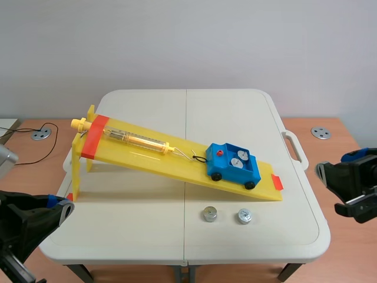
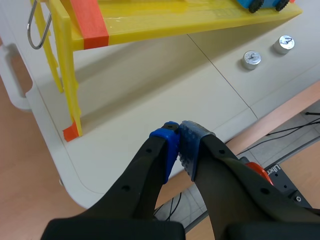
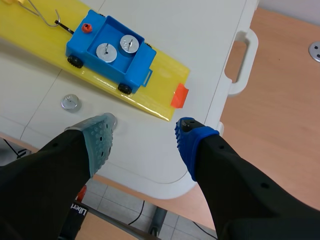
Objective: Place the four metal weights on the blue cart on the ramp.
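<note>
Right gripper (image 3: pixel 144 131) is part open with nothing in it, hanging over the near right corner of the white table (image 1: pixel 141 233). Left gripper (image 2: pixel 179 144) has its pads pressed together on nothing, and sits above the table's near left edge.

Just ahead of the right gripper I see 1 loose weight (image 3: pixel 71 103) in clear view on the tabletop. A 2nd loose weight (image 3: pixel 113 120) is half hidden behind a pad. Both sit close in front of the low end of the yellow ramp (image 1: pixel 153 158), not touching it.

The blue cart (image 1: pixel 232 165) stands on its wheels near that low end. 2 more weights lie side by side in its tray — tray weight A (image 3: pixel 106 52) and tray weight B (image 3: pixel 128 43). So it's 2 in, 2 out.

A wire hook (image 3: pixel 42 17) meets the cart's uphill end. Above it a clear tube (image 1: pixel 132 139) lies along the ramp.
</note>
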You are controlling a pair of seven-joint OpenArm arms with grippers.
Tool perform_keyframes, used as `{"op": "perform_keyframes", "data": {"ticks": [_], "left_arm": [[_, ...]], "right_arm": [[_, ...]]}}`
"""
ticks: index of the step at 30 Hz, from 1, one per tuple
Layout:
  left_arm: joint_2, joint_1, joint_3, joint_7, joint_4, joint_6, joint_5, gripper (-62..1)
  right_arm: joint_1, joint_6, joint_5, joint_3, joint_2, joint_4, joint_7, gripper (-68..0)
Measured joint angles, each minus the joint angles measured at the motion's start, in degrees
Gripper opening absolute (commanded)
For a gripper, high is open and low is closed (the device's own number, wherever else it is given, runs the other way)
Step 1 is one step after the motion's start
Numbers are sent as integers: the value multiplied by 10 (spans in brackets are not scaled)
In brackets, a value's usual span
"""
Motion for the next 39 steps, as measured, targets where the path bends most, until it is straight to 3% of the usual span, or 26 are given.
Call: {"op": "perform_keyframes", "data": {"ticks": [8,14,23,31,39], "left_arm": [[0,0,0,0,0,0,0,-573],[0,0,0,0,0,0,0,-573],[0,0,0,0,0,0,0,-573],[0,0,0,0,0,0,0,-573],[0,0,0,0,0,0,0,-573]], "right_arm": [[15,0,-48,-73,-4,-24,16,-380],[61,-3,-105,-151,-28,-91,31,-380],[140,-30,-190,-244,-63,-205,69,-380],[189,-61,-253,-299,-88,-292,103,-381],[229,-76,-278,-326,-121,-370,122,-385]]}}
